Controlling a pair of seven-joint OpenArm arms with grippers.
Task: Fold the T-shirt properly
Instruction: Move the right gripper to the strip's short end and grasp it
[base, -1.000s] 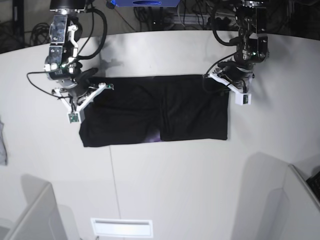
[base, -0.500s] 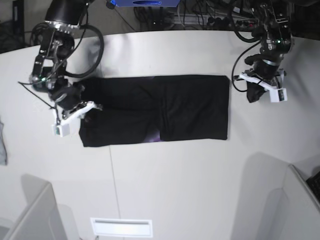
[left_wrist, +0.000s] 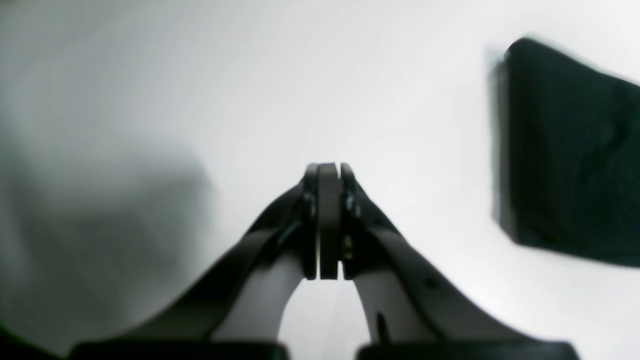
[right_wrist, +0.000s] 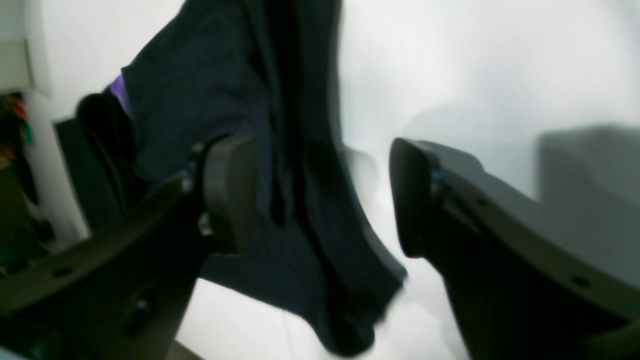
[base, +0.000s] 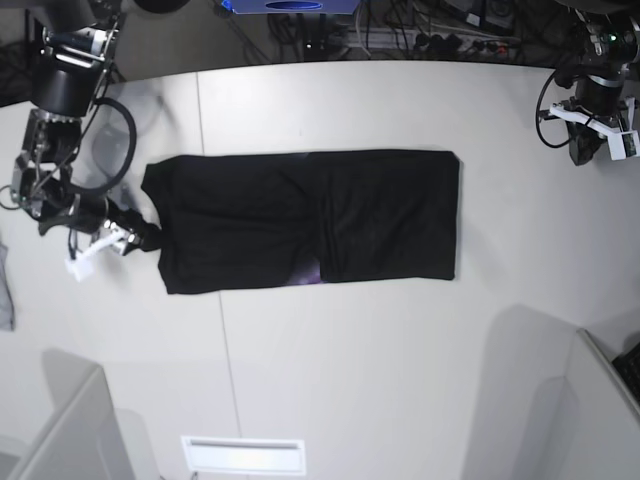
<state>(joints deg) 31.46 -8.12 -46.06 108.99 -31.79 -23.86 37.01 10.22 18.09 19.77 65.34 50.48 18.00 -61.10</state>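
Observation:
The black T-shirt (base: 310, 220) lies flat on the white table as a long folded band, with a bit of purple print at its front fold. My right gripper (base: 138, 238) sits at the band's left edge. In the right wrist view the right gripper (right_wrist: 320, 195) is open, its fingers (right_wrist: 230, 190) standing wide over the dark cloth (right_wrist: 300, 150) without pinching it. My left gripper (base: 580, 150) is far off to the right of the shirt. In the left wrist view the left gripper (left_wrist: 327, 172) is shut on nothing, with a shirt corner (left_wrist: 570, 150) off to its right.
A small grey cloth scrap (base: 5, 290) lies at the table's left edge. White dividers stand at the front left (base: 70, 430) and front right (base: 600, 400), with a white slot (base: 243, 455) between them. Cables crowd the space behind the table's far edge (base: 330, 30).
My right gripper opened and drew out to the left. The shut left gripper pulled away from the right corner toward the far right. The shirt lies as it did before.

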